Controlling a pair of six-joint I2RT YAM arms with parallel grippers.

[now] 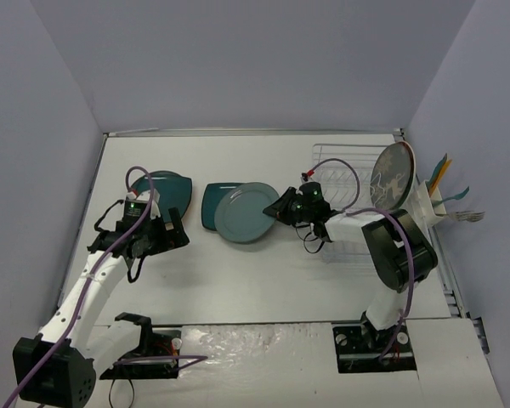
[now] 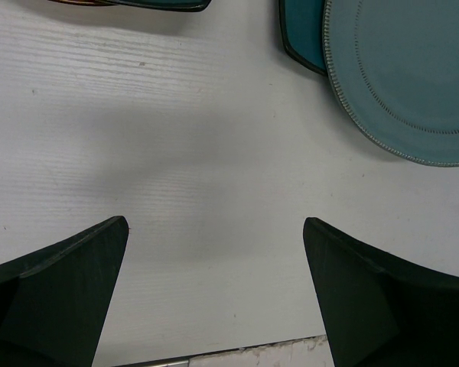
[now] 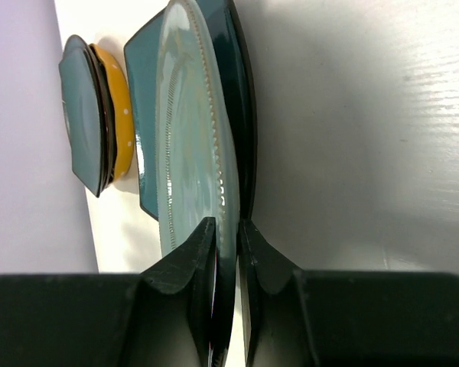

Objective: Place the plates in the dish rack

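My right gripper (image 1: 282,208) is shut on the near rim of a blue-teal round plate (image 1: 246,212), which lies on a dark teal squarish plate (image 1: 211,204). In the right wrist view the rim (image 3: 228,229) sits between my fingers, with the round plate (image 3: 187,130) over the squarish one (image 3: 243,99). My left gripper (image 1: 172,231) is open and empty over bare table (image 2: 216,222). The white wire dish rack (image 1: 344,183) stands at the right with one round patterned plate (image 1: 393,177) upright in it.
A second stack lies far left: a dark teal plate (image 1: 166,189) on top and an orange-yellow one (image 3: 122,115) beneath. The rack's side holder (image 1: 442,204) carries utensils. Walls close in the table on the left, back and right.
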